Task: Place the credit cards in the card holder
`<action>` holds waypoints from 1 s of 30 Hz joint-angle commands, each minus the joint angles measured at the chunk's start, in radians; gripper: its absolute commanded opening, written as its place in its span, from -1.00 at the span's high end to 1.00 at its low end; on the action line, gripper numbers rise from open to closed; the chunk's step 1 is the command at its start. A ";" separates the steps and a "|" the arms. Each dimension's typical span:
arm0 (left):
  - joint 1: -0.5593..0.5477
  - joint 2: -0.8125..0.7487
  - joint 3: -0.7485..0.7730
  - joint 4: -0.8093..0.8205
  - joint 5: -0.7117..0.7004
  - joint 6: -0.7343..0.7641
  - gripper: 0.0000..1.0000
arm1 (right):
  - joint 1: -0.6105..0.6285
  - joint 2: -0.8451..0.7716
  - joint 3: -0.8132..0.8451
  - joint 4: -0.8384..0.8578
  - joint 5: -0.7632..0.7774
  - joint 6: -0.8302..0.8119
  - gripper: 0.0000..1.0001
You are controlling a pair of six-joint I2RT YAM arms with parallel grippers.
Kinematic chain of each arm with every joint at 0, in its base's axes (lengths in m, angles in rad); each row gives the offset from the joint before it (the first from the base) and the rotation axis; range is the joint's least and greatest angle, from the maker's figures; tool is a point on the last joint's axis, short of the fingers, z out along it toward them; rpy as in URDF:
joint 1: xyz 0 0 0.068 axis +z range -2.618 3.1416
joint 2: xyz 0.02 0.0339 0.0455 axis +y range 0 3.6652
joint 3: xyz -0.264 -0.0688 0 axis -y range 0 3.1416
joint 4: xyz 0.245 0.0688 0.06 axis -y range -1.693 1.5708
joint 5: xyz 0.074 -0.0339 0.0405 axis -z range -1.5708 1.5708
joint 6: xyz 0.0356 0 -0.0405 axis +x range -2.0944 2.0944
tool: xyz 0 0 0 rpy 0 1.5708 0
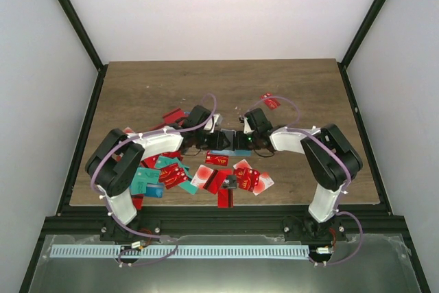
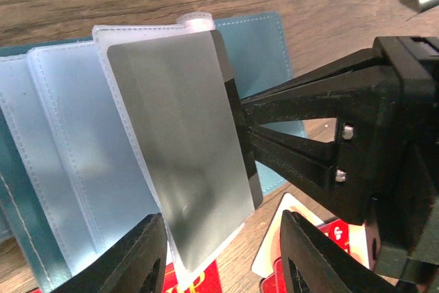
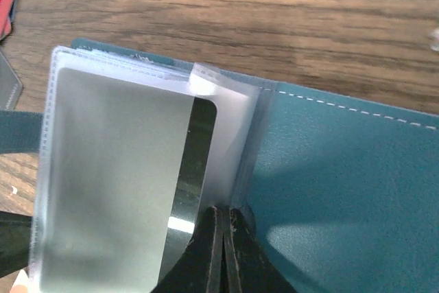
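The teal card holder [image 3: 343,190] lies open on the wood, its clear sleeves fanned out [image 2: 62,162]. A grey metallic credit card [image 2: 178,149] sits partly inside the top sleeve [image 3: 110,183]. My right gripper [image 3: 223,214] is shut on that sleeve's edge beside the card; it also shows in the left wrist view [image 2: 357,142]. My left gripper [image 2: 221,221] is open, its fingers [image 2: 140,259] either side of the card's near corner. In the top view both grippers, left [image 1: 221,141] and right [image 1: 241,141], meet over the holder [image 1: 240,152].
Several loose red cards [image 1: 219,176] and teal ones [image 1: 147,180] lie scattered at the near middle and left of the wooden table [image 1: 151,87]. One red card [image 1: 271,101] lies farther back. A red card [image 2: 199,279] and a white one [image 2: 288,238] lie under my left fingers.
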 commanded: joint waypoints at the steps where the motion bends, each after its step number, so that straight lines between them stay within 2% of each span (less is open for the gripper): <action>1: -0.004 -0.030 0.026 0.096 0.067 -0.018 0.05 | -0.003 -0.026 0.002 -0.121 0.062 0.016 0.99; 10: -0.003 -0.013 -0.004 0.227 0.153 -0.056 0.09 | -0.004 -0.005 0.005 -0.117 0.038 0.028 0.99; 19: -0.004 0.052 -0.002 0.243 0.129 -0.060 0.30 | -0.005 0.000 0.011 -0.113 0.014 0.036 0.99; 26: -0.008 0.079 0.022 0.262 0.149 -0.061 0.57 | -0.005 -0.044 0.037 -0.156 0.031 0.031 0.99; 30: -0.014 0.102 0.057 0.229 0.140 -0.052 0.61 | -0.009 -0.088 0.050 -0.195 0.040 0.018 0.94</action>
